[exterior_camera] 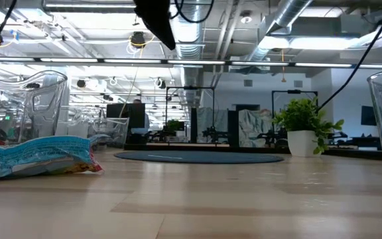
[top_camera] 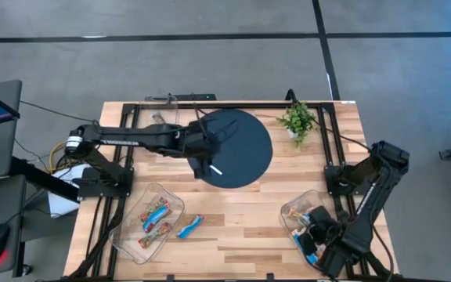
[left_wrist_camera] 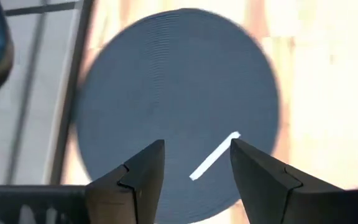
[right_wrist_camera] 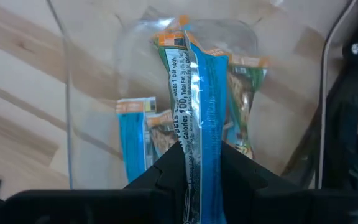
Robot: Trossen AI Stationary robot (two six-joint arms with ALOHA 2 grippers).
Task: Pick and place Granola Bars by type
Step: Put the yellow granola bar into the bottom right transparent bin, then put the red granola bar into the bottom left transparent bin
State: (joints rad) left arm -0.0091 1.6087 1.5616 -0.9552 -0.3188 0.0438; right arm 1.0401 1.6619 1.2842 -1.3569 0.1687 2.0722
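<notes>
Now the right end effector [right_wrist_camera: 202,163], clamped on a blue granola bar [right_wrist_camera: 199,118], hangs over the clear tray [right_wrist_camera: 92,81]; lower before releasing. The left end effector [left_wrist_camera: 196,163] hovers, fingers apart, above the dark mat [left_wrist_camera: 179,81].

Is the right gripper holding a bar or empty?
Holding one. The right gripper is shut on a blue granola bar, pinched between its fingers above the clear tray that already holds other bars.
</notes>
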